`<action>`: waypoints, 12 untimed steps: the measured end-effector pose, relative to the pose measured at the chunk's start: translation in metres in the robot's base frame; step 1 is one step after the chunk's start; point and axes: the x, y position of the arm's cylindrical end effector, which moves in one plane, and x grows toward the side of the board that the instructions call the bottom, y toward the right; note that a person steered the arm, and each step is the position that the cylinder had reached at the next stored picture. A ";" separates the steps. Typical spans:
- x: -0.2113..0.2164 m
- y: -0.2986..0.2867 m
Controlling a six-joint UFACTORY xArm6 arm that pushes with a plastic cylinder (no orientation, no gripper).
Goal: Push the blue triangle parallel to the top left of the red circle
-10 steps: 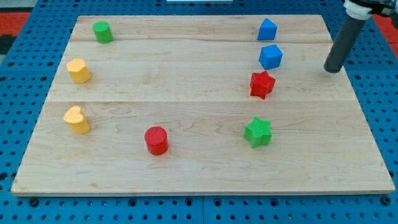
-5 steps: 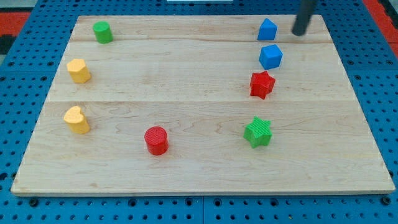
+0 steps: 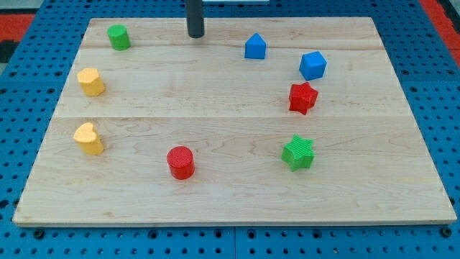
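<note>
The blue triangle (image 3: 255, 47) sits near the view's top, right of centre, on the wooden board (image 3: 230, 180). The red circle (image 3: 180, 162) is a cylinder low on the board, left of centre. My tip (image 3: 195, 34) is at the view's top, left of the blue triangle with a clear gap between them, and well above the red circle.
A blue cube (image 3: 313, 65) and a red star (image 3: 302, 98) lie right of the triangle. A green star (image 3: 298, 152) is at lower right. A green cylinder (image 3: 118, 37) is top left. Two yellow blocks (image 3: 90, 82) (image 3: 88, 139) stand at the left.
My tip swept from the view's right edge up and across the top to the left. The blue triangle moved left and slightly down from its spot above the blue cube.
</note>
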 end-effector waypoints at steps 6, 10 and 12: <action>0.141 0.062; 0.050 0.150; 0.101 -0.038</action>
